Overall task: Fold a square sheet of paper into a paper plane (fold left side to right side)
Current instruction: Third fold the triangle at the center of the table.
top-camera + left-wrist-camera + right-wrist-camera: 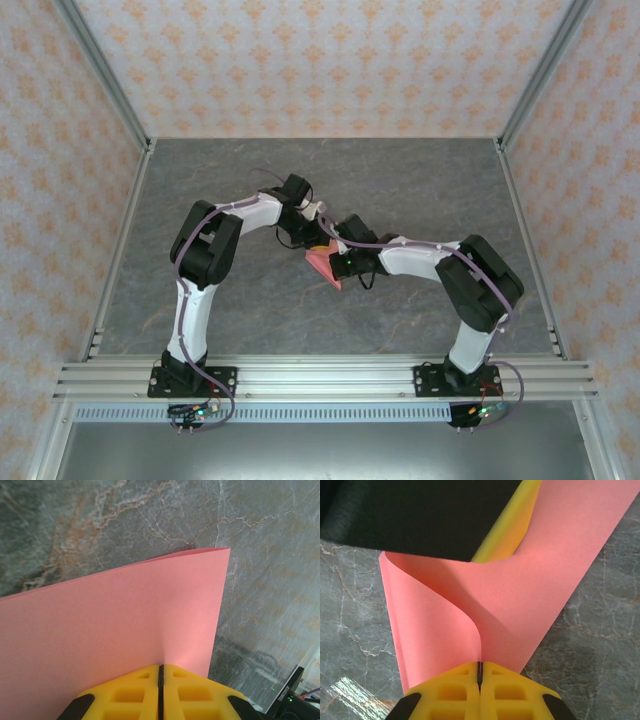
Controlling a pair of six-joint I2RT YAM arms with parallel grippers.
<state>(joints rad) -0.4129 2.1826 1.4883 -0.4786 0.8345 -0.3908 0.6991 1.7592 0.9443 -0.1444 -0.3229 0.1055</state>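
Grey marbled table (420, 180), one pink sheet (125, 620) clamped in left tool (160, 668) and right tool (480, 665).

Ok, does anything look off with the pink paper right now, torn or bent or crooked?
No tear shows, but the square sheet of paper is bowed: pinched by the left gripper and the right gripper, it rolls into a loose curl near the right one instead of lying flat.

Matt paper sheet (125, 625), perhaps foam-like yellow fingers (130, 695), smooth stone-look table (100, 520)
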